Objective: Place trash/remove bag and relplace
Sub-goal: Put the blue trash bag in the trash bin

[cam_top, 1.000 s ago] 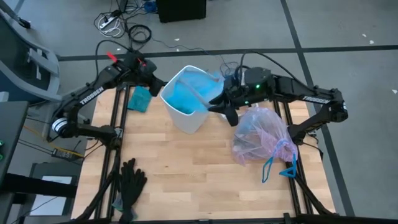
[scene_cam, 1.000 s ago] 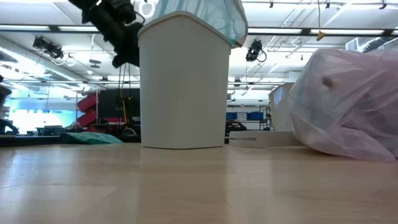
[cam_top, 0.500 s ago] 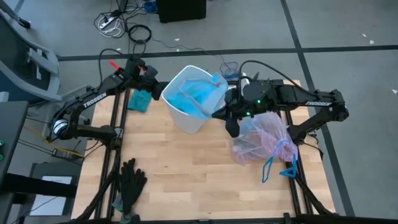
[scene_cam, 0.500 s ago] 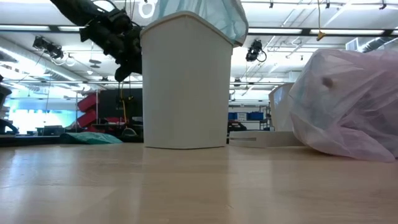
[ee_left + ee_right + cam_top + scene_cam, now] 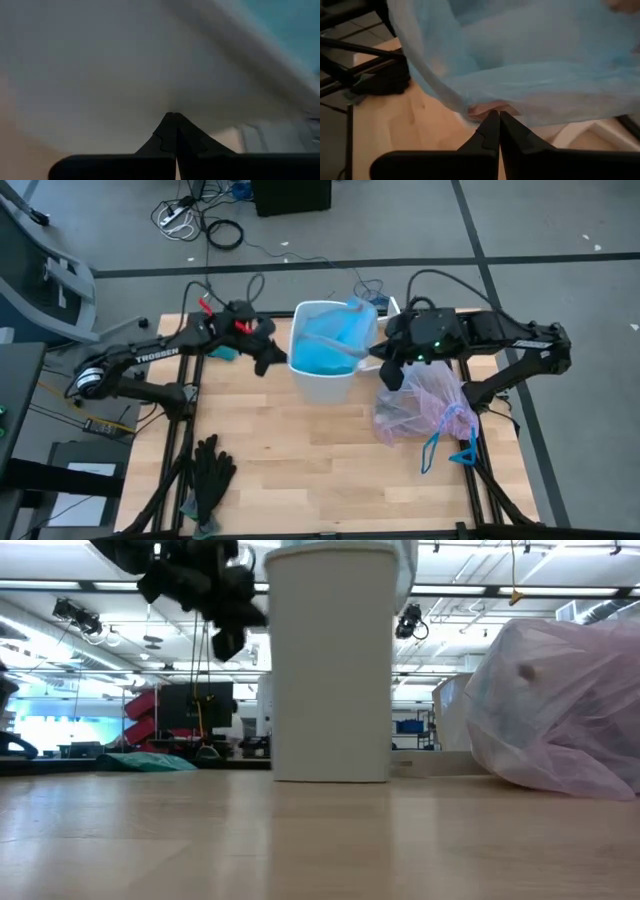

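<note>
A white bin (image 5: pixel 325 380) stands upright at the table's far middle, lined with a light-blue bag (image 5: pixel 330 340) that drapes over its rim. My left gripper (image 5: pixel 270 361) is shut, its tips at the bin's left wall (image 5: pixel 285 640). My right gripper (image 5: pixel 378 363) is shut at the bin's right rim, on the blue film's hem (image 5: pixel 520 112). The full pink-lavender bag (image 5: pixel 425 400) lies on its side on the table at the right, with dark scraps showing through. Its blue drawstrings (image 5: pixel 445 450) trail toward the near edge. My left gripper has its shut fingertips (image 5: pixel 175 120) right at the bin's white outer wall (image 5: pixel 150 75), coming from the table's left and slanting a little down. I cannot tell whether they touch it. My right gripper pinches the light-blue bag's hanging edge (image 5: pixel 487 107) between its fingertips, only at their free ends. It comes from the table's right, slanting down. The film drapes slack over the bin's rim; one layer or several, I cannot tell.
Black gloves (image 5: pixel 210 475) lie near the front left corner. A teal cloth (image 5: pixel 222 350) lies at the far left, under the left arm. Bare wood spreads between the bin and the near edge. Frame rails run along both sides of the table.
My left gripper has swung from behind the bin's far left side toward the table's right and down to the bin's left wall. My right gripper has shut at the blue bag's edge. The bin has slid toward the table's right and turned about.
</note>
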### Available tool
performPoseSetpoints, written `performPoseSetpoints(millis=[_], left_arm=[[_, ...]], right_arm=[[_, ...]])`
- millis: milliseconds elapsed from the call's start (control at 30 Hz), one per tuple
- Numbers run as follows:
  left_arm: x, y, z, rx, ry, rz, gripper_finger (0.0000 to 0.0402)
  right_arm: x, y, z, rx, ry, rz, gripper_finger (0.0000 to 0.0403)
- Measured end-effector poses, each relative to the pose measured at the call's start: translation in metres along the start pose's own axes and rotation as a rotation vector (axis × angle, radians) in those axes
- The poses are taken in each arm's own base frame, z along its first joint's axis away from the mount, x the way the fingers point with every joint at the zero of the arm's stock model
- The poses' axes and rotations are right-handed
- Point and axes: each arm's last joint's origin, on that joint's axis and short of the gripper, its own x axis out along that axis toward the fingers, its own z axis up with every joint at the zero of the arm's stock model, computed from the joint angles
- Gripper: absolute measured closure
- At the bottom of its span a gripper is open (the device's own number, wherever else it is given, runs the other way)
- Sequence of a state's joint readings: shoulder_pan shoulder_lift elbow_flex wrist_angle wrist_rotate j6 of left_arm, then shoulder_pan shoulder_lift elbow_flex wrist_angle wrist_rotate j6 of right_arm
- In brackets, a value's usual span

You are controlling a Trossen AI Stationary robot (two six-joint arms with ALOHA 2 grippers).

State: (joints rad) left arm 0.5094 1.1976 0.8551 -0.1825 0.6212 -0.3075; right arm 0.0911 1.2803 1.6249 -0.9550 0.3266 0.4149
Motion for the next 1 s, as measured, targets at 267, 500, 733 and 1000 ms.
performPoseSetpoints(millis=[267, 500, 733, 1000], left_arm=[[0.01, -0.038, 0.0, 0.036, -0.028, -0.184, 0.0401], [-0.029, -0.061, 0.012, 0.033, -0.222, -0.152, 0.0401], [-0.067, -0.09, 0.033, 0.103, -0.561, -0.267, 0.0401], [-0.055, -0.096, 0.047, 0.076, -0.573, -0.259, 0.0401]], right_arm=[[-0.023, -0.024, -0.002, -0.003, 0.007, -0.061, 0.0402], [-0.05, -0.036, -0.01, 0.066, 0.026, -0.023, 0.0402], [-0.062, -0.033, -0.003, -0.014, -0.077, 0.051, 0.0403], [-0.017, -0.026, 0.014, -0.129, -0.065, 0.104, 0.0403]])
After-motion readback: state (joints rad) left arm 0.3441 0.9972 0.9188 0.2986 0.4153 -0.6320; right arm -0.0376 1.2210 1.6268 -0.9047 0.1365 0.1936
